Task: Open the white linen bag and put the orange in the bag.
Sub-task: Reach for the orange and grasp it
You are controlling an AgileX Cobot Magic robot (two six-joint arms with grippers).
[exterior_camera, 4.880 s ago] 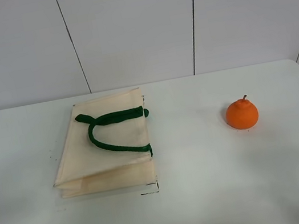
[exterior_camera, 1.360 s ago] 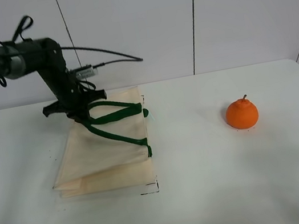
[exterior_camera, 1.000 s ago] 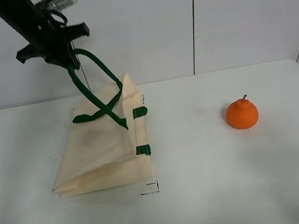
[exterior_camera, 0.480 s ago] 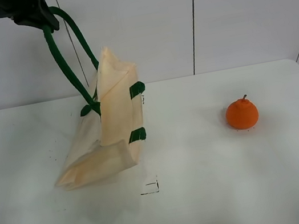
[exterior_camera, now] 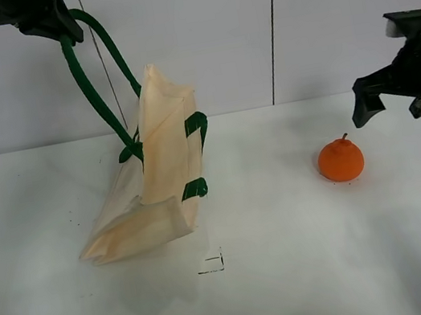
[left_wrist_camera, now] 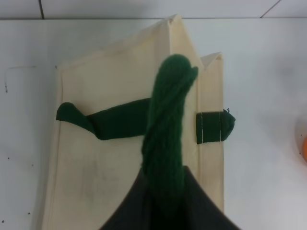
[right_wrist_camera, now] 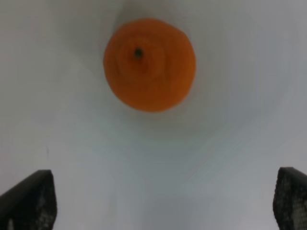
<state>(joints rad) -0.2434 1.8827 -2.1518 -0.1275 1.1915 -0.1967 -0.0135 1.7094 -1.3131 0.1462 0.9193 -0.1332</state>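
The white linen bag hangs half lifted at the table's left, its lower end resting on the table. My left gripper is shut on its dark green handle, high above the table. The left wrist view shows the handle running up between the jaws, with the bag's cream panel below. The orange sits on the table at the right. My right gripper is open in the air above and to the right of it. The right wrist view shows the orange beyond the spread fingertips.
The white table meets a white panelled wall at the back. A small black corner mark is on the table in front of the bag.
My left gripper took the green handle and raised it, pulling the flat bag up. In the last half second my right arm came into view above the orange. The bag barely moved.
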